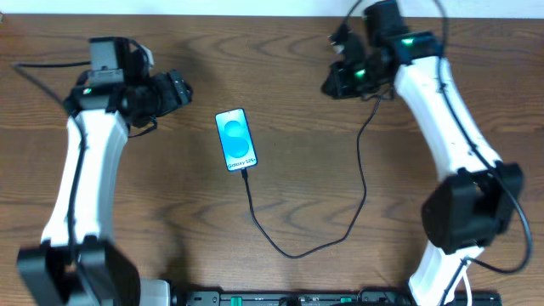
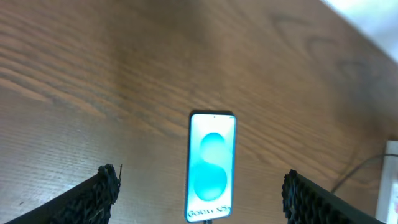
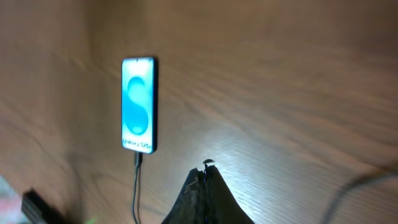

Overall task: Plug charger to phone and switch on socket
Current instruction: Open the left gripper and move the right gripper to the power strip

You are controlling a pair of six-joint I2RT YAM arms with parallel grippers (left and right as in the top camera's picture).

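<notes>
Black charger cable: likely limp, light; grip best at rigid plug tip; left gripper released, right gripper clenched

The charger ends hidden beneath the right arm.

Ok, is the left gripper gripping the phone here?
No, in the left wrist view the left gripper is open, its fingers wide apart, and the phone lies flat on the table, clear of both.
</notes>
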